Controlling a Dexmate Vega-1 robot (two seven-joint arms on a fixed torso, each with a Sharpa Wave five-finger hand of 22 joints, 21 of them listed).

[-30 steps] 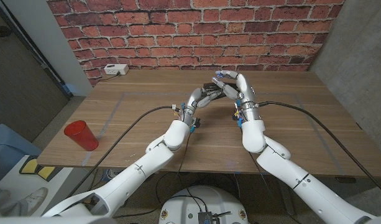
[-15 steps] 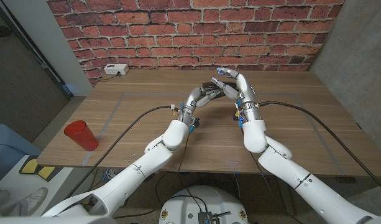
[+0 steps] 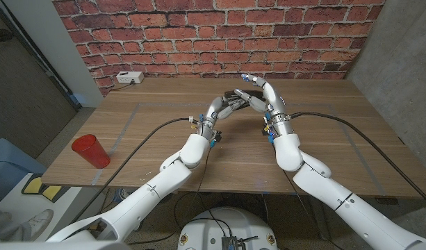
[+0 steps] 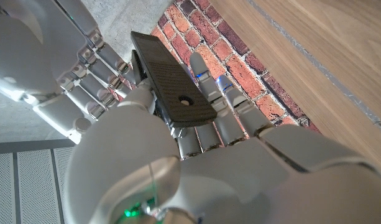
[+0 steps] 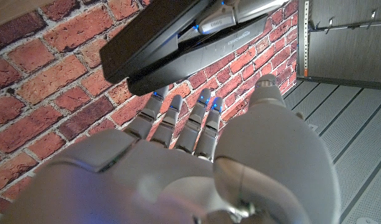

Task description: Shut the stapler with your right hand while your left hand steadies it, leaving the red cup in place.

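- Little is changed since the earlier frames: the right hand [image 3: 263, 95] is raised slightly and its forearm is shifted a touch toward the right, while the left hand [image 3: 223, 109] is kept where it was.
- Both hands are met above the far middle of the wooden table [image 3: 157, 149]; the stapler [image 3: 238, 94] is held up between them, off the tabletop.
- Left hand is wrapped around the stapler from below and from the left side; in the left wrist view its fingers [image 4: 230, 115] are seen reaching up alongside the dark body [image 4: 171, 81].
- Right hand is held open beside the stapler, fingers extended and clear of it; no grasp is made there.
- Stapler is read as black, long and flat-sided, matte plastic with a fine ribbed face and a small round hole; in the right wrist view [image 5: 178, 37] two dark slabs are seen with a narrow gap between them.
- Hands are shown as glossy white shells with metal jointed fingers; black cables run along both forearms.
- Red cup [image 3: 90, 151] is left upright near the table's left front edge, well apart from both hands; smooth tapered plastic.
- Brick wall [image 3: 199, 35] is seen behind the table.
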